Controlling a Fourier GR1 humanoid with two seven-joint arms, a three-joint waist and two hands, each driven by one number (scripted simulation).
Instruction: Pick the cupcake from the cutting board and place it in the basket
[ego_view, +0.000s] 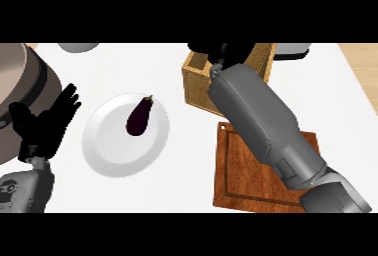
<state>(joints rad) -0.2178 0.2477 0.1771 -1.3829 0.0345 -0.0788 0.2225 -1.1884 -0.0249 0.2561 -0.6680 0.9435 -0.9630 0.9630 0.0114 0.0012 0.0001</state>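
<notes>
The cupcake is not visible; the right hand (221, 52), over the wooden basket (198, 82), is mostly hidden, so its grasp cannot be told. The cutting board (244, 175) lies partly under the forearm. The left hand (48, 120) rests open beside a white plate (111, 150) holding an eggplant (139, 117) on the white counter (184, 175).

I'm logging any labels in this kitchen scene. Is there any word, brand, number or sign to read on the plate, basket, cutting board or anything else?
None can be read.
The white plate, the eggplant on it, the wooden basket and the cutting board bear no text.
A dark marking on the left forearm is too blurred to read.
</notes>
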